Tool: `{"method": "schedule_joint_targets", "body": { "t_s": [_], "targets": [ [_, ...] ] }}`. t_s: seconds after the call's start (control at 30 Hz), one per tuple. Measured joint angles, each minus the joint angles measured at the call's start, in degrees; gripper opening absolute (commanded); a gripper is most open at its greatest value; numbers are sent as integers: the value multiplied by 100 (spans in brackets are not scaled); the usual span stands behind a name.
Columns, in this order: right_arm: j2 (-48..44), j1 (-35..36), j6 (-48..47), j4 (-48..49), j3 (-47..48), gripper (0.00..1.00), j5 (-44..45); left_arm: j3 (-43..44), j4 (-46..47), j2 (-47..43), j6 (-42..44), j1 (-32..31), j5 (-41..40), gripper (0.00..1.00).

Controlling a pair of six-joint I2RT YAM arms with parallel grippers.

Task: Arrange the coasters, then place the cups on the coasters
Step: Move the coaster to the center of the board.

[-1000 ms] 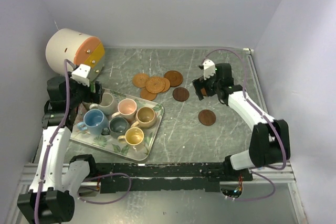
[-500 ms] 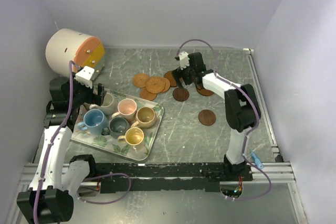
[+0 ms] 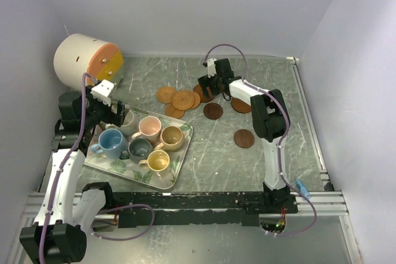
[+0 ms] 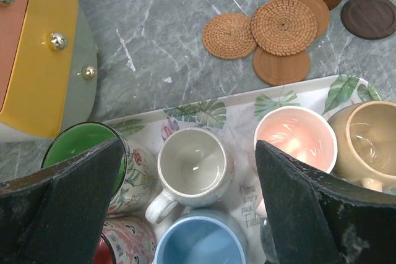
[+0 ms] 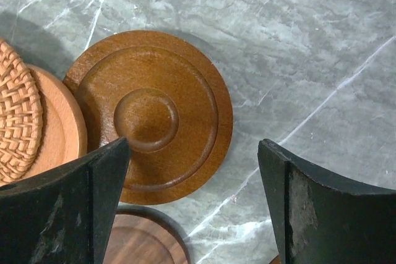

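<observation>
Right wrist: right tool (image 5: 193, 149) apart over ridged coaster (image 5: 148, 115) edge; bare table (image 5: 303, 54) rightward.

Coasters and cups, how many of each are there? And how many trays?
Coasters: 8
Cups: 8 (the green cup and red cup show only in the left wrist view)
Tray: 1
Total: 17
</observation>
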Motion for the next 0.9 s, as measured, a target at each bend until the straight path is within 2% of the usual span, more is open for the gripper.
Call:
{"method": "schedule_joint_targets", "body": {
  "t_s": [0.57,0.73,0.9],
  "targets": [
    [564,-299,337,-232,807,58,350,-142,-42,-103,205,-4,101,100],
    [581,-529,321,-306,863,59,400,-144,-39,-79,245,-4,107,100],
    [584,-728,249,-313,874,69,402,-144,-44,13,286,-4,107,100]
  ]
}}
